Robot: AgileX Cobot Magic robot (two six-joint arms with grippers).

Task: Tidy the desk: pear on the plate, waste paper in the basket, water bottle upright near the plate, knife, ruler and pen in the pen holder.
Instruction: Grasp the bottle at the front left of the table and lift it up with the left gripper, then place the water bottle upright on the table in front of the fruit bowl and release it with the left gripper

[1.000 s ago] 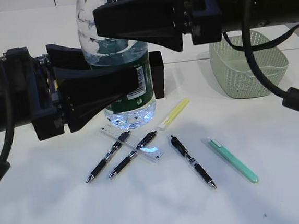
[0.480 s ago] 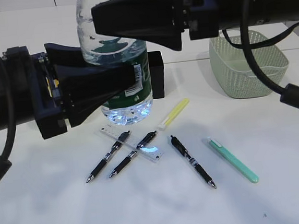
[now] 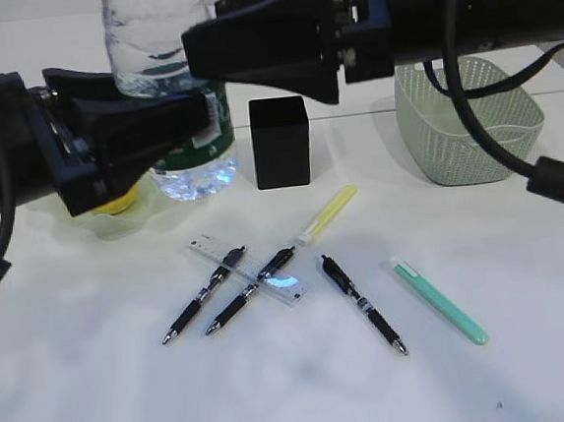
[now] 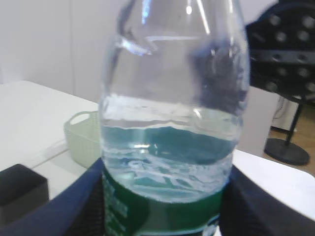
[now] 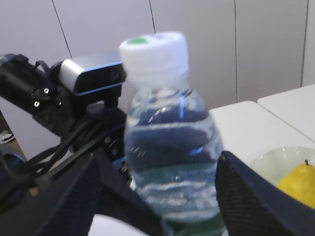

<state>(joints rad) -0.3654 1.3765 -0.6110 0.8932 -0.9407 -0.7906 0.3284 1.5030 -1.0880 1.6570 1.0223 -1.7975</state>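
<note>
Spanning the frame's lower half, the white bench [image 3: 297, 387] carried everything. At upper left, the left pincer [image 3: 170, 122] was clamped on the upright water bottle [image 3: 167, 78], beside the plate [image 3: 115, 221]. The right pincer [image 3: 247, 36], at top centre, stood apart around it. The basket [image 3: 467, 121] sat right, the pen holder [image 3: 281, 142] centre, the ruler [image 3: 248, 268] below under pens.

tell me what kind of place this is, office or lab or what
Most likely a robot lab staged as an office desk: a white table with scattered pens, a black pen holder and a green basket, plain panelled walls behind, and two robot arms around a water bottle.
</note>
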